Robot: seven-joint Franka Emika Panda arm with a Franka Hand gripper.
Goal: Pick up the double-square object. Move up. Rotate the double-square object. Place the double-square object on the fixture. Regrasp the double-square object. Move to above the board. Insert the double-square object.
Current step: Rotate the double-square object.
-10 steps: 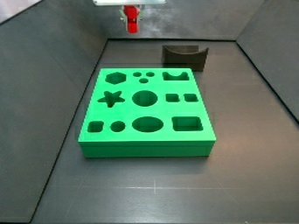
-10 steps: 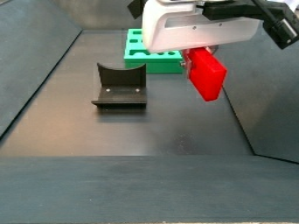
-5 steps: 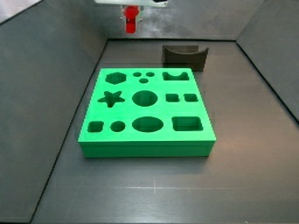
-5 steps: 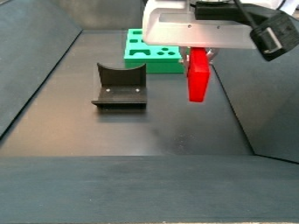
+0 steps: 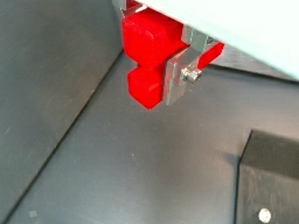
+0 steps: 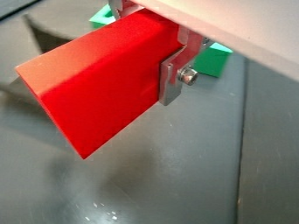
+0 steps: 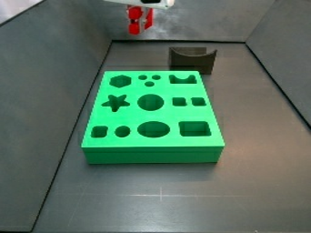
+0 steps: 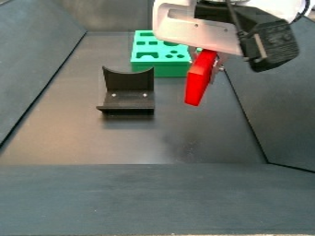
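No brand, label or other writing can be read on any surface shown. The gripper (image 8: 207, 61) hangs in the air above the dark floor (image 8: 147, 147), clamped on the red block (image 8: 200, 77), which dangles below the white wrist housing (image 8: 194, 29) and leans at a slant, clear of everything beneath it. In both wrist views one silver finger plate (image 5: 179, 73) with a screw lies flat against a face of the block (image 5: 149, 54); the opposite finger is hidden behind the block, and the stepped profile is plain only in a wrist view. In a wrist view the broad face of the block (image 6: 103, 80) fills much of the frame, and the finger plate (image 6: 176, 70) covers part of it.

The green board (image 7: 153, 116) lies flat on the floor, its star, round, square and hexagonal cut-outs facing upward. In a side view only one end of the board (image 8: 161, 53) shows behind the housing; in a wrist view only a corner (image 6: 215, 59) appears.

The fixture (image 8: 125, 91) stands on the floor beside the hanging block, apart from it. In a side view the fixture (image 7: 194, 58) sits just beyond the board's far edge, and the wrist housing is cut off at the frame's upper edge.
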